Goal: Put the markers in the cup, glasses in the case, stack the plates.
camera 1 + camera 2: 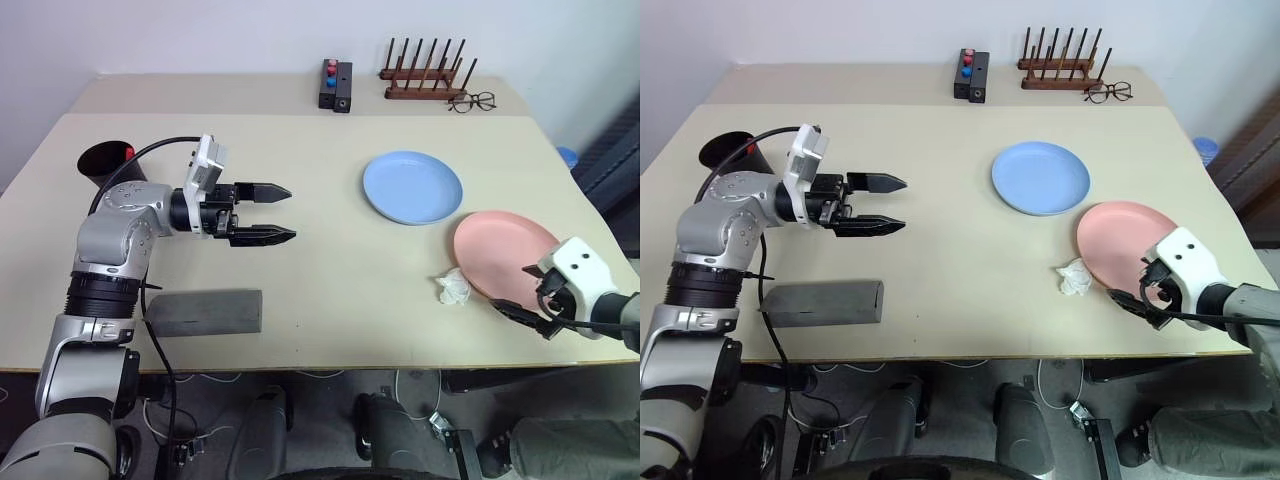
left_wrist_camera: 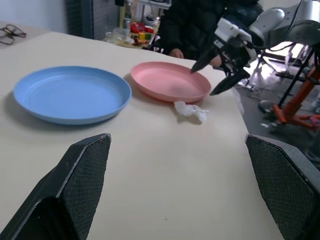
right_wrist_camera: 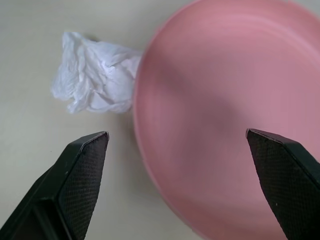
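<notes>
The pink plate [image 1: 505, 253] lies at the table's [image 1: 330, 290] four o'clock edge, my right claw [image 1: 535, 300] hanging spread and empty at its near rim. I judge the plate stiff, light and slick, with a low lip; the rim nearest me, at six o'clock, looks the only place to pinch it, one finger over and one under. A crumpled white tissue [image 1: 453, 287] touches its nine o'clock side and may drag along. The blue plate [image 1: 412, 186] rests just beside the pink one, at its eleven o'clock, the two not stacked. My left claw [image 1: 268, 212] hovers spread wide and empty over bare tabletop at nine o'clock, beyond the grey case [image 1: 205, 312]; behind it stands the black cup [image 1: 103, 162], something red at its mouth.
</notes>
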### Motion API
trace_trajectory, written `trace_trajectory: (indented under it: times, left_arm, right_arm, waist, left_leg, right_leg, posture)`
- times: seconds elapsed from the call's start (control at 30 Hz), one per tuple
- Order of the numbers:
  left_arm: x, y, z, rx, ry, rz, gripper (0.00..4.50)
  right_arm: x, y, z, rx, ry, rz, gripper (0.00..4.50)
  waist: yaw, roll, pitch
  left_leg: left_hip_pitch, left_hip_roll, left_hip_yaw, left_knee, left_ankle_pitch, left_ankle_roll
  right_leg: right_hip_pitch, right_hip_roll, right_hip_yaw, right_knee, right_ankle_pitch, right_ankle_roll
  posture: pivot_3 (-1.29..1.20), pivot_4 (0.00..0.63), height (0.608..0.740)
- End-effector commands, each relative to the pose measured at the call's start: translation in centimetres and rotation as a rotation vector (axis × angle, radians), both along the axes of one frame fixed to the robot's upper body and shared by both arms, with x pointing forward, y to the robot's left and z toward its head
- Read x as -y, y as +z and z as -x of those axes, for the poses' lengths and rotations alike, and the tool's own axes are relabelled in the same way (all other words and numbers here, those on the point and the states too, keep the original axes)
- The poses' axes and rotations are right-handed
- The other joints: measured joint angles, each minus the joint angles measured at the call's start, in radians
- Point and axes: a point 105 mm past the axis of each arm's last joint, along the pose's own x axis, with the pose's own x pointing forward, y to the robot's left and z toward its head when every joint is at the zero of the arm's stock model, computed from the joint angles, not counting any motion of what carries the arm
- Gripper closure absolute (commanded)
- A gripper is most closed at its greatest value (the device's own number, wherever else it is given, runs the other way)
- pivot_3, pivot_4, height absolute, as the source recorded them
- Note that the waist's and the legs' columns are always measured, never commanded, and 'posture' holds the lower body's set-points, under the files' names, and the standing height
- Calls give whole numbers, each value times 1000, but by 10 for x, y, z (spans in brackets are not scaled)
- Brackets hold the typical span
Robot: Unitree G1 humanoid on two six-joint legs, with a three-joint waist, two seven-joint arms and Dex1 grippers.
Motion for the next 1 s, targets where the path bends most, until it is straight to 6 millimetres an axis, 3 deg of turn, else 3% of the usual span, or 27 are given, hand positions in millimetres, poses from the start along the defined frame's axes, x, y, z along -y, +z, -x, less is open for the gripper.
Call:
trace_trajectory:
  times: [0.03,0.37,0.5,0.7,1.0]
  left_arm:
    - [-1,14,10,68,-37,15,37]
    - [-4,16,24,213,-69,2,37]
    - [-4,14,24,223,-61,-2,0]
    - [-4,14,23,227,-63,-6,0]
    - [-4,16,19,228,-47,-4,0]
  right_arm:
    - [-1,5,-7,16,25,33,0]
    - [1,-10,-14,-25,46,75,0]
    - [10,-16,-15,-48,25,103,1221]
    - [13,-16,-16,-58,27,113,4328]
    - [25,10,-23,15,0,156,4471]
  waist:
    - [-2,0,0]
    - [-1,0,0]
    - [-1,0,0]
    - [-2,0,0]
    - [-1,0,0]
  left_leg:
    - [0,0,0,0,0,0]
    - [0,0,0,0,0,0]
    - [0,0,1,0,0,0]
    - [0,0,0,0,0,0]
    - [0,0,0,1,0,0]
  right_leg:
    - [0,0,0,0,0,0]
    - [0,0,0,0,0,0]
    - [0,0,0,0,0,0]
    - [0,0,0,0,0,0]
    - [1,0,0,-1,0,0]
  posture:
    - [0,150,740]
    - [0,150,740]
    - [0,150,740]
    - [0,150,740]
    - [0,150,740]
